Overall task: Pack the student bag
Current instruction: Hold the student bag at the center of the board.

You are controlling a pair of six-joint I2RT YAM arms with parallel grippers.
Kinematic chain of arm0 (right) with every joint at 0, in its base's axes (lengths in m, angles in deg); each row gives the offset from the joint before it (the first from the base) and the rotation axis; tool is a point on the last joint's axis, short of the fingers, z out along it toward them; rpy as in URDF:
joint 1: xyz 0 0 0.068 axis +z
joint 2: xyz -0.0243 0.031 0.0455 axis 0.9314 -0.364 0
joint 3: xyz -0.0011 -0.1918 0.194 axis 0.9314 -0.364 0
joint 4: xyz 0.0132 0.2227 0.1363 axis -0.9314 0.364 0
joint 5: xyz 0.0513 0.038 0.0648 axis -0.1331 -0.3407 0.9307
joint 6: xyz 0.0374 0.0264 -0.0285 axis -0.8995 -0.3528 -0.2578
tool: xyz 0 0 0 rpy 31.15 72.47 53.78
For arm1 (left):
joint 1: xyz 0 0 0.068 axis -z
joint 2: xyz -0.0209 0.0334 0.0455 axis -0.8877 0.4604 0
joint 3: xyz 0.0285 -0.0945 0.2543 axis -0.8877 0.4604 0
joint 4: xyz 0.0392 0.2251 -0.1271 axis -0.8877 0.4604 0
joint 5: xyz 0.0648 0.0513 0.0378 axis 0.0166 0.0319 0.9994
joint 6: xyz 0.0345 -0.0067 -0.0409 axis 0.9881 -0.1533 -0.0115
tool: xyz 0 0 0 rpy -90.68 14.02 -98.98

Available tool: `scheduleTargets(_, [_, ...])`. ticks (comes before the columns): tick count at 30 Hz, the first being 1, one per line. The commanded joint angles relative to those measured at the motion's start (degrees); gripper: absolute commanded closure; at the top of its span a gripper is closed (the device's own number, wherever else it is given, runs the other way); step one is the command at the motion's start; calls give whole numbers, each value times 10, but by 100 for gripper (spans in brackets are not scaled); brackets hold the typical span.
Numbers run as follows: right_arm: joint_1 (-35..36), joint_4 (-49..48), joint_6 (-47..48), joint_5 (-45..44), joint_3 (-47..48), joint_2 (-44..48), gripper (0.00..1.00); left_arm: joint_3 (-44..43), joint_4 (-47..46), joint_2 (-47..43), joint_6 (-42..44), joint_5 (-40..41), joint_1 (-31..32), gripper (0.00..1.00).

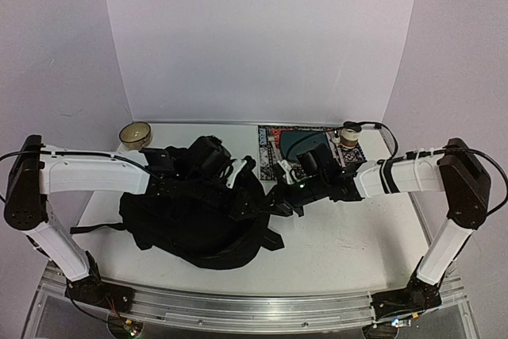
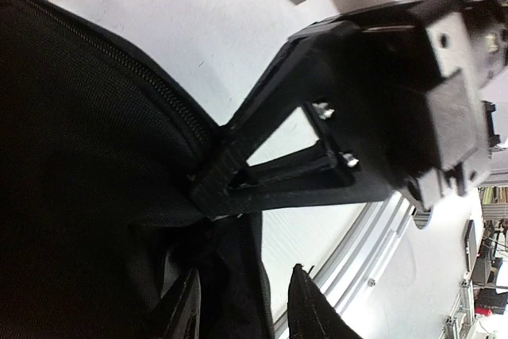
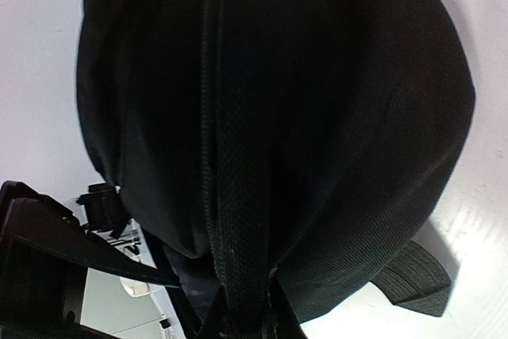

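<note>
Arms: I am working two arms from the near edge, both reaching in over the worktop (image 1: 349, 236) and meeting at one spot
Step in hand: I am judging this to be the opening of the bag ahead of any packing; nothing is going in yet
Bag: one, the student bag (image 1: 190, 220) is lying slumped on the worktop left of the middle, between the two arms, with a strap trailing off to the left
Left hand: the left hand (image 2: 242, 307) is standing partly open at the bag's right edge; black fabric is sitting between its fingers (image 2: 186, 311), but bare worktop is showing in the gap too, so I am reading it as not gripping
Right hand: the right hand (image 2: 213, 190) is pinching narrow on the bag's edge just beside the zip line, tips closed on the fabric
Next move: I am thinking the pinched edge is calling for a lift and a pull away from the left hand, which is needing a firm hold on the facing side so the mouth is spreading, not dragging the whole bag
Zip: I am not managing to tell whether it is open or closed
Far row, counted: one bowl (image 1: 136, 134) at the left, one dark blue flat item lying on a patterned mat past the hands, and one small round pot (image 1: 348, 134) just right of it, all well apart from the bag's mouth and waiting to be packed, as I am judging it
</note>
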Motion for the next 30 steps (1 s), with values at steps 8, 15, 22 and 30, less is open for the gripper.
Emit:
scheduleTargets(8, [-6,-207,-69,65,-25,30,100,84,-54,-86,-6,30,3,66])
scheduleTargets(15, [-7,-225,-72,66,-28,33,100,105,-71,-86,-4,34,5,63])
scheduleTargets(22, [-7,-236,-77,65,-29,29,100,109,-125,-49,-5,80,48,56])
scheduleTargets(30, [-7,-245,-83,71,-31,23,100,110,-138,-47,24,204,55,48])
